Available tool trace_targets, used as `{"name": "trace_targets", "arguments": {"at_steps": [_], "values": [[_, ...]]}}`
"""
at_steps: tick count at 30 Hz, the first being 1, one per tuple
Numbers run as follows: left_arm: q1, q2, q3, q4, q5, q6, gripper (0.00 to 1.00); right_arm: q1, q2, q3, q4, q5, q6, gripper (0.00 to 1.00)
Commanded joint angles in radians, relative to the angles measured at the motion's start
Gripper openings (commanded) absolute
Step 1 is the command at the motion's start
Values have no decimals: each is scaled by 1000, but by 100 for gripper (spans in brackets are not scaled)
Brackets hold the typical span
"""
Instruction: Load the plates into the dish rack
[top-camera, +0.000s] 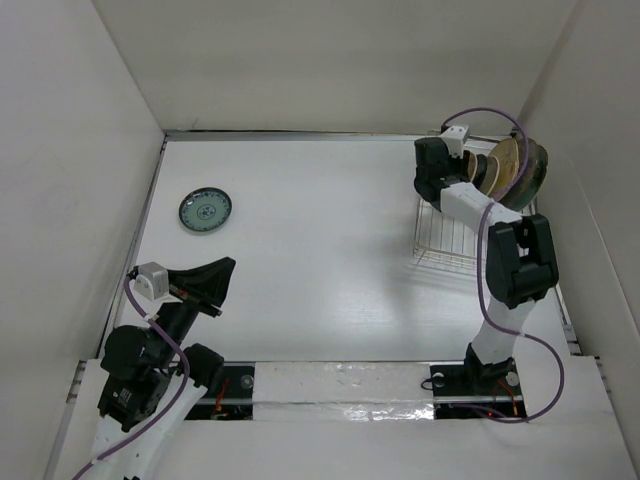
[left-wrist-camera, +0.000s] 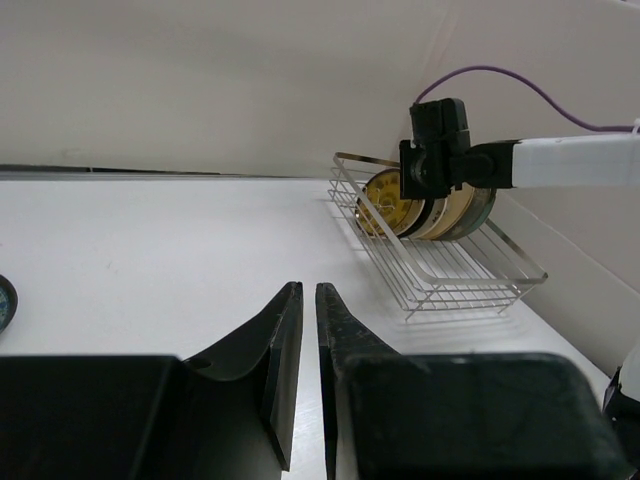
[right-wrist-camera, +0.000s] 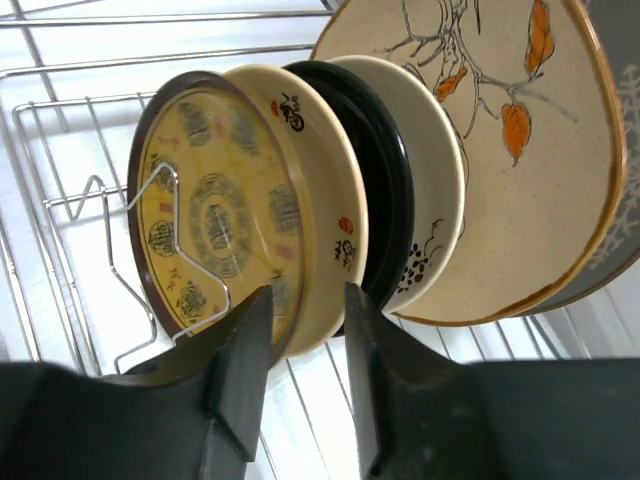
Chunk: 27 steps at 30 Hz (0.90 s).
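The teal plate (top-camera: 205, 210) lies flat on the table at the far left; its edge shows in the left wrist view (left-wrist-camera: 3, 300). The silver wire dish rack (top-camera: 440, 245) (left-wrist-camera: 460, 275) stands at the far right. Several plates stand upright in it: the yellow-patterned plate (right-wrist-camera: 210, 210), a cream plate (right-wrist-camera: 310, 200), a black plate (right-wrist-camera: 385, 180), a second cream plate (right-wrist-camera: 430, 170), the large tan plate (right-wrist-camera: 520, 120) and the grey plate (right-wrist-camera: 620, 230). My right gripper (right-wrist-camera: 305, 290) (top-camera: 470, 168) is open, its fingers either side of the lower rims of the yellow and cream plates. My left gripper (left-wrist-camera: 308, 288) (top-camera: 228, 263) is shut and empty, near the front left.
White walls close in the table on the left, back and right. The rack (right-wrist-camera: 60, 200) sits against the right wall. A purple cable (top-camera: 500, 115) loops over the right arm above the plates.
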<state>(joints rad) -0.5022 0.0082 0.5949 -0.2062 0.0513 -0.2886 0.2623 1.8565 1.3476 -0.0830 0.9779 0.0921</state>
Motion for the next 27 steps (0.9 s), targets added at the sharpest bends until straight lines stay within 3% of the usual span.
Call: {"name": "trace_targets", "arguments": {"at_steps": [1, 2, 7, 8, 10, 11, 12, 13, 16, 22, 24, 25, 26, 27], "values": [[1, -60, -3, 50, 2, 5, 9, 15, -126, 48, -23, -34, 47, 46], [1, -57, -3, 50, 2, 3, 9, 15, -149, 48, -24, -51, 52, 51], [1, -42, -3, 50, -2, 3, 9, 97, -233, 62, 5, -212, 103, 54], [1, -37, -3, 50, -2, 3, 9, 136, -237, 62, 20, -253, 107, 52], [1, -31, -3, 48, -10, 3, 9, 179, -220, 71, 63, -375, 135, 38], [1, -30, -3, 47, -13, 3, 9, 222, -179, 79, 72, -419, 153, 14], [1, -28, -3, 47, -16, 5, 9, 244, -149, 93, 72, -520, 176, 4], [1, -27, -3, 47, -24, 5, 9, 265, -113, 132, 110, -574, 217, 0], [1, -20, -1, 44, -34, 5, 4, 356, 68, 223, 155, -780, 282, 0], [1, -17, 2, 41, -44, 6, 0, 518, 486, 660, 100, -953, 389, 0], [1, 12, 2, 41, -44, 6, 0, 544, 597, 898, 22, -994, 417, 11], [1, 13, 2, 41, -44, 6, 0, 554, 653, 974, -32, -1019, 441, 21], [1, 18, 2, 41, -44, 6, 0, 567, 753, 1046, -58, -1027, 464, 39], [1, 21, 2, 39, -44, 5, 0, 568, 795, 1153, -76, -1048, 492, 47]]}}
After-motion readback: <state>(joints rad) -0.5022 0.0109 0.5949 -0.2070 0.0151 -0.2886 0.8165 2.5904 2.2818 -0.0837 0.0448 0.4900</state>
